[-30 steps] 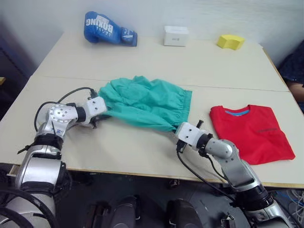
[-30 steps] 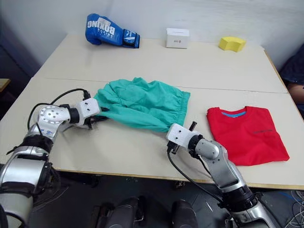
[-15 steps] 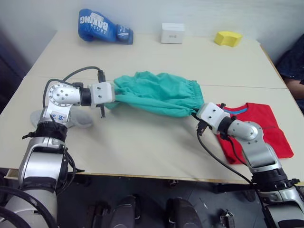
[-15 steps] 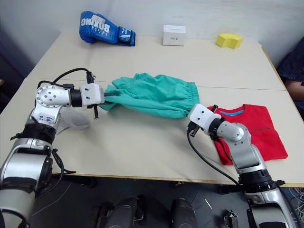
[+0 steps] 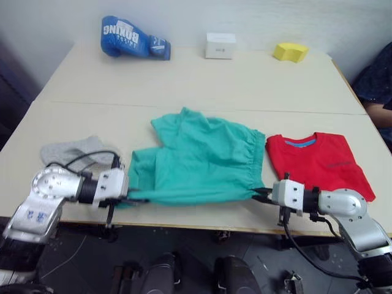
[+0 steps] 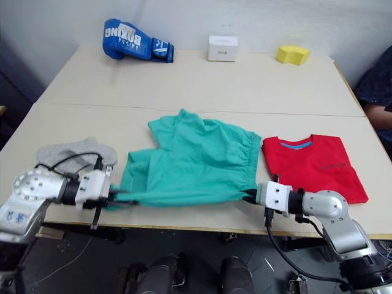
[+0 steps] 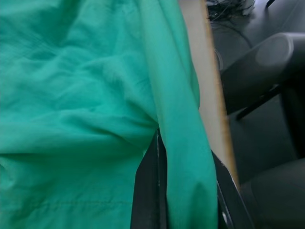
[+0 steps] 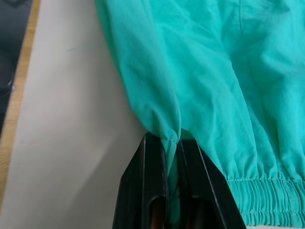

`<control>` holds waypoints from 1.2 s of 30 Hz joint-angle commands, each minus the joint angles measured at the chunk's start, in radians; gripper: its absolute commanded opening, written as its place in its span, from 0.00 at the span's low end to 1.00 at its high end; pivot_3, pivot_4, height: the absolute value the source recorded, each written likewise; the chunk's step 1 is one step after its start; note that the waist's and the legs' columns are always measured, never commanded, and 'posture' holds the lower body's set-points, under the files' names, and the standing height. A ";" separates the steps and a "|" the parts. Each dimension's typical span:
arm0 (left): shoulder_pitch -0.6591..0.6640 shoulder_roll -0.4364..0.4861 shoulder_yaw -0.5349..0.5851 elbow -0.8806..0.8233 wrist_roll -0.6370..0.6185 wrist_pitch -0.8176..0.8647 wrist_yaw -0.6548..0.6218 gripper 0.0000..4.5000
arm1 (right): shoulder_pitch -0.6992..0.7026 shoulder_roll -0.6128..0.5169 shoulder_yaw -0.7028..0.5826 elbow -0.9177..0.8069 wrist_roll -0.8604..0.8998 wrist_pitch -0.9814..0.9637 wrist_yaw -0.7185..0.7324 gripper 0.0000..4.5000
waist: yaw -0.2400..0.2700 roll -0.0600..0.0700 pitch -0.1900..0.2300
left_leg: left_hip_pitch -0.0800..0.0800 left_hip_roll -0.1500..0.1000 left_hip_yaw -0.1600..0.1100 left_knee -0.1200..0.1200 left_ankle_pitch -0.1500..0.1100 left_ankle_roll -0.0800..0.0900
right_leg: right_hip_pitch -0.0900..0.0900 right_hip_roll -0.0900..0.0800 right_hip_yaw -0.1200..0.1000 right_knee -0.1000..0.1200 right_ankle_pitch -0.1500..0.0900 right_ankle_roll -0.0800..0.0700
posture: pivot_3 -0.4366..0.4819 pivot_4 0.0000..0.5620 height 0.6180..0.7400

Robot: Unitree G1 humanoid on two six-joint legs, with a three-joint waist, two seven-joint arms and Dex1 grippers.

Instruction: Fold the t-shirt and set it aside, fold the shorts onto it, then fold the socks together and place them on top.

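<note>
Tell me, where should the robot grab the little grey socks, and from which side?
Probably at the bunched middle of the socks, coming straight down from above. They lie flat and limp on the table beside the left gripper, so there is no edge to slip under. First both grippers must let go: the left and the right gripper each pinch the near edge of the shorts.

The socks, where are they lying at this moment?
In the left eye view the socks lie on the table's left side near the front edge, just behind the left gripper, left of the shorts.
</note>
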 commanded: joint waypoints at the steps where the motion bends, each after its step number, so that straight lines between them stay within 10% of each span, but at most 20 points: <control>1: 0.031 0.043 0.049 -0.079 -0.047 0.121 0.023 0.00 | -0.004 -0.030 -0.031 -0.006 0.038 0.018 0.040 0.00 | 0.001 0.000 0.000 | 0.000 0.000 0.000 0.000 0.000 0.000 | 0.000 0.000 0.000 0.000 0.000 0.000 | 0.48 0.27 1.00; 10: -0.308 -0.063 0.014 0.119 0.019 0.121 0.135 0.00 | -0.264 -0.008 -0.068 0.074 0.033 0.025 -0.004 0.00 | 0.005 0.002 0.001 | 0.000 0.000 0.000 0.001 0.001 -0.001 | -0.001 0.000 -0.001 0.002 0.000 0.000 | 0.48 0.27 1.00; 16: -0.907 -0.213 0.078 0.663 0.281 0.006 0.707 0.00 | -0.716 0.088 -0.153 0.392 -0.159 -0.192 -0.395 0.00 | 0.010 0.001 0.003 | -0.004 -0.001 0.002 0.001 0.007 0.004 | -0.005 0.001 -0.005 0.004 0.000 0.000 | 0.48 0.27 1.00; 22: -1.266 -0.169 0.121 0.890 0.365 -0.561 0.913 0.00 | -0.941 0.044 -0.167 0.501 -0.366 -0.460 -0.676 0.00 | -0.004 -0.001 0.004 | -0.020 -0.007 0.001 0.000 0.008 0.005 | -0.023 0.001 -0.011 0.013 0.001 0.001 | 0.48 0.27 1.00; 28: -0.932 -0.127 0.108 0.600 0.211 -0.662 0.627 0.00 | -0.747 0.029 -0.122 0.439 -0.394 -0.538 -0.685 0.00 | -0.007 0.001 0.003 | -0.012 -0.011 -0.001 -0.007 0.004 0.007 | -0.016 0.000 -0.016 0.014 0.001 0.002 | 0.48 0.27 1.00; 36: 0.047 0.096 0.200 -0.148 -0.157 -0.006 0.347 0.00 | -0.206 0.000 0.042 0.331 -0.113 -0.575 -0.345 0.00 | -0.013 -0.001 0.008 | -0.016 -0.010 -0.001 0.002 0.010 0.013 | -0.009 0.000 -0.002 0.006 0.001 0.004 | 0.48 0.27 1.00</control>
